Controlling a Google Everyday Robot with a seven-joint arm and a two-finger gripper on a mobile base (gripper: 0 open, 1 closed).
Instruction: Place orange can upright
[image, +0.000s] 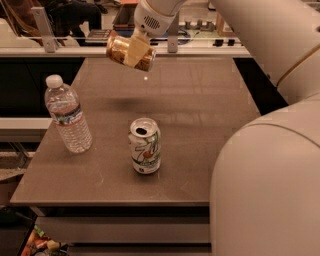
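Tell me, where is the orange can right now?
The orange can is up in the air, held sideways in the gripper over the far end of the table, beyond the 7UP can and water bottle.

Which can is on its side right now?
The orange can, held sideways in the gripper, in the air over the far end of the table. The white-and-green 7UP can stands upright on it, nearer the front.
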